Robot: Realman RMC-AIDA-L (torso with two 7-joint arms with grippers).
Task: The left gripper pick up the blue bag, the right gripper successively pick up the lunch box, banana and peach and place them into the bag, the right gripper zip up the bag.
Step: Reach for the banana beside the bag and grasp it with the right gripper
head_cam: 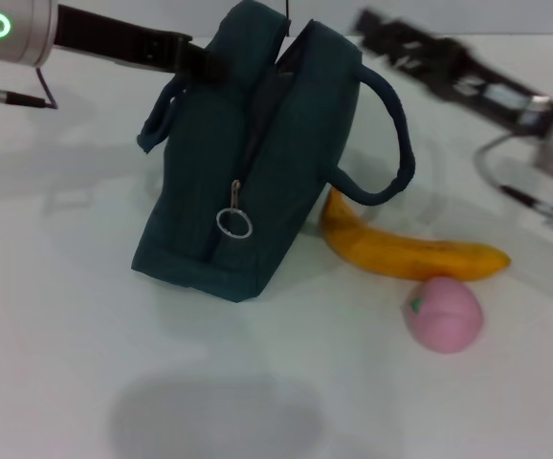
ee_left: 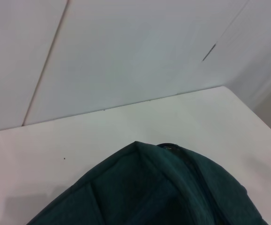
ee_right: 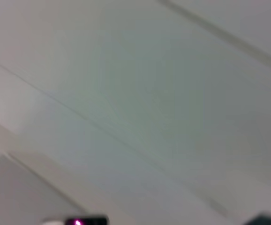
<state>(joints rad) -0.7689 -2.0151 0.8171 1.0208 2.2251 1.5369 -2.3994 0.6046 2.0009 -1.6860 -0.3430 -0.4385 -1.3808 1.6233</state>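
Left gripper [head_cam: 200, 59] clamps blue bag [head_cam: 248, 172] top; right gripper [head_cam: 377, 29] blurred, holding nothing; banana [head_cam: 410, 253], peach [head_cam: 444, 314] beside bag.

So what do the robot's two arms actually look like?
Both arms have silver metal wrist sections with thin cables looping off them, leading into black end parts. The left arm carries a glowing green ring light. The right arm shows no such light here.

A plain white tabletop [head_cam: 56, 316] is seen, on which a dark teal fabric bag [head_cam: 248, 172] with looped handles is stood upright. Just beside its right side a long curved yellow-orange banana [head_cam: 415, 256] is laid, and a round pink peach [head_cam: 444, 313] is set touching it.
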